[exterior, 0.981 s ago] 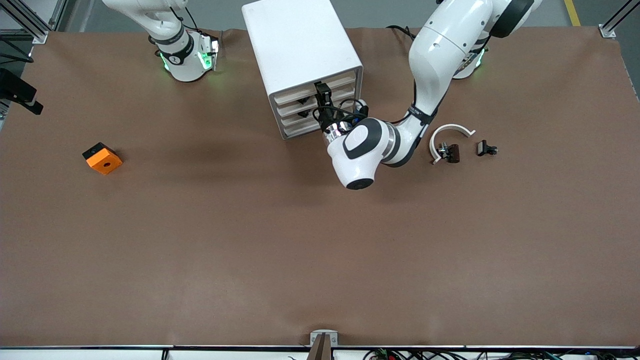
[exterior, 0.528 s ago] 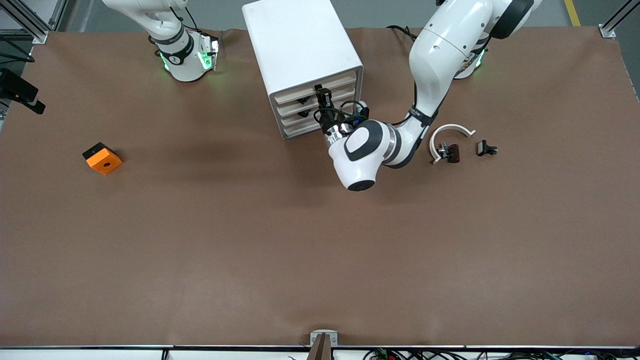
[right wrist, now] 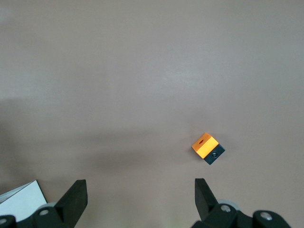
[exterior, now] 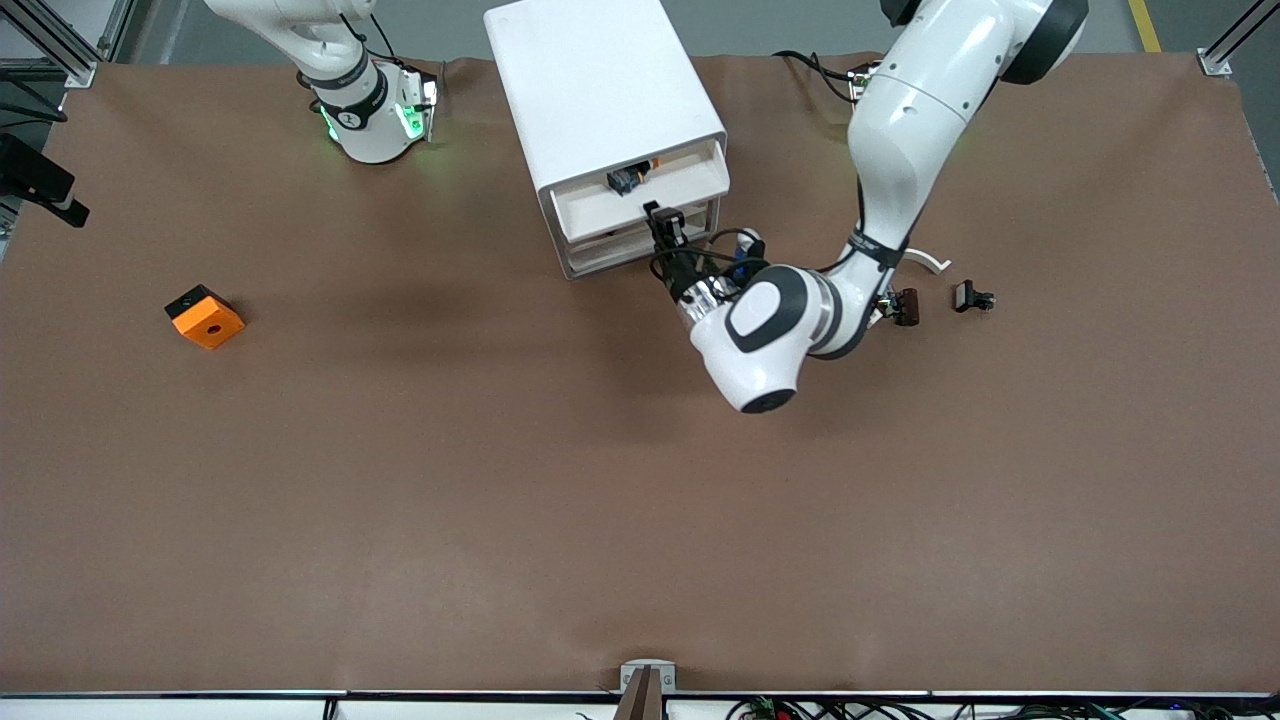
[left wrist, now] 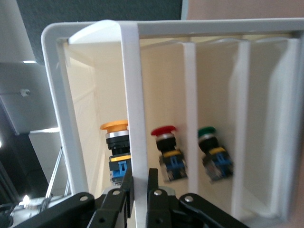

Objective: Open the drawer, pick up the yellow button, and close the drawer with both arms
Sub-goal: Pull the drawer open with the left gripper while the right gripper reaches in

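Observation:
The white cabinet (exterior: 600,80) stands between the two arm bases, and its top drawer (exterior: 640,205) is pulled part way out. My left gripper (exterior: 663,218) is in front of the cabinet, shut on the drawer's white front lip (left wrist: 134,118); in the left wrist view the left gripper (left wrist: 140,183) pinches that lip from both sides. Inside the drawer stands the button (left wrist: 116,147) with an orange-yellow cap; a red-capped part (left wrist: 166,147) and a green-capped one (left wrist: 211,149) are in the drawers below. My right gripper (right wrist: 137,199) hangs open over bare table and holds nothing; its dark fingers show at the far left edge of the front view.
An orange block (exterior: 204,316) with a centre hole lies toward the right arm's end of the table, also the orange block (right wrist: 207,148) in the right wrist view. A white curved piece (exterior: 930,262) and small dark parts (exterior: 905,305) (exterior: 972,296) lie toward the left arm's end.
The left gripper shut on the drawer's front lip and drew the top drawer out toward the front camera, so the button inside now shows. The right arm has not moved.

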You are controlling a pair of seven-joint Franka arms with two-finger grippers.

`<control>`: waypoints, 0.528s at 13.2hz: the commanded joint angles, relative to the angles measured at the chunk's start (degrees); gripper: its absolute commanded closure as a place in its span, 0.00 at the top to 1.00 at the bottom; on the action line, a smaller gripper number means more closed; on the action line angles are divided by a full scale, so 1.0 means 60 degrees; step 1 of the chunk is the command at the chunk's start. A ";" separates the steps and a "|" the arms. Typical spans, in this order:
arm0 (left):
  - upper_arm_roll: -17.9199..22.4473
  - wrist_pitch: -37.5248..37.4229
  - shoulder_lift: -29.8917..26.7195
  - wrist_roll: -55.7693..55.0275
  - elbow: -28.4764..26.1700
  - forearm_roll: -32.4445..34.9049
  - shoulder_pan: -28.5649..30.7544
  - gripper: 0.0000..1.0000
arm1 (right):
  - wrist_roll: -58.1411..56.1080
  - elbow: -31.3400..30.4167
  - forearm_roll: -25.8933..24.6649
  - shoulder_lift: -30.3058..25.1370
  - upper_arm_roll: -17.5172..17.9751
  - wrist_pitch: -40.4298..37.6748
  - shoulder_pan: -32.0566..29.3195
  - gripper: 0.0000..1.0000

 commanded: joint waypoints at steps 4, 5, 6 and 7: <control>0.0011 0.0728 0.0202 0.0728 0.0744 -0.0143 0.0930 0.00 | -0.0025 0.0291 0.0061 0.1135 0.0024 -0.0037 0.0046 1.00; 0.0011 0.0845 0.0217 0.0815 0.0817 -0.0143 0.1077 0.00 | -0.0025 0.0307 0.0003 0.1254 0.0024 0.0079 0.0090 1.00; 0.0011 0.1006 0.0202 0.0990 0.0832 -0.0143 0.1194 0.00 | -0.0025 0.0307 -0.0157 0.1720 0.0024 0.0385 0.0134 1.00; 0.0011 0.1211 0.0217 0.1224 0.0847 -0.0143 0.1355 0.00 | -0.0010 0.0307 -0.0304 0.2275 0.0024 0.0518 0.0163 1.00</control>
